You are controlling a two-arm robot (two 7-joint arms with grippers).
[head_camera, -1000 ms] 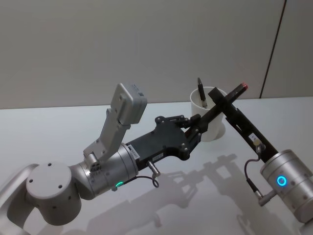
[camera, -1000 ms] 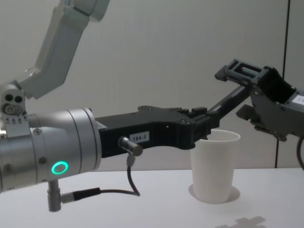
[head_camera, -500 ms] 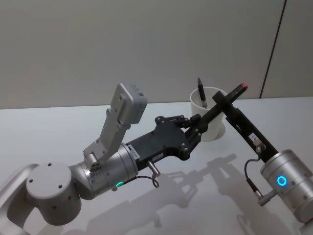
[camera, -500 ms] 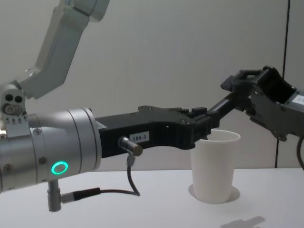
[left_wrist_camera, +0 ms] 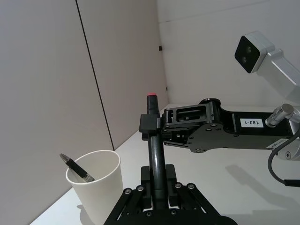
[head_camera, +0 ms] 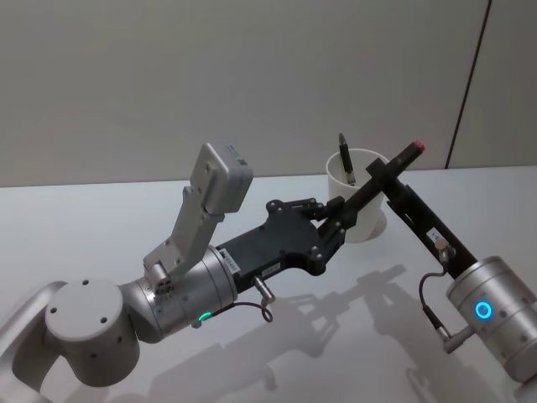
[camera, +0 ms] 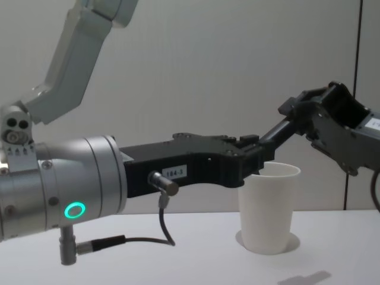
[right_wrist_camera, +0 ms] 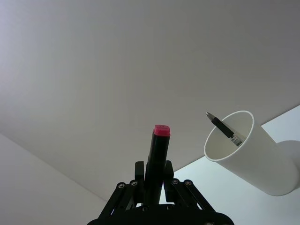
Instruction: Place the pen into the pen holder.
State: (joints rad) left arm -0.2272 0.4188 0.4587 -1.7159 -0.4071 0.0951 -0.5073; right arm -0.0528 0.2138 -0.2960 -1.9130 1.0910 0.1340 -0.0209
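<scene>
The pen holder (head_camera: 370,223) stands on the table (head_camera: 101,218), with a second pen (head_camera: 345,161) leaning inside it. Above the holder the pen (head_camera: 362,194) slants up from its left rim toward its right. It is gripped low by the left gripper (head_camera: 339,217) at the holder's left and higher by the jaws of the right gripper (head_camera: 379,172).

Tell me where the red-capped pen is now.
In the head view, right of centre, the red-capped pen slants in the air in front of the pen holder, the left gripper clamping its lower end, the right gripper near its cap.
</scene>
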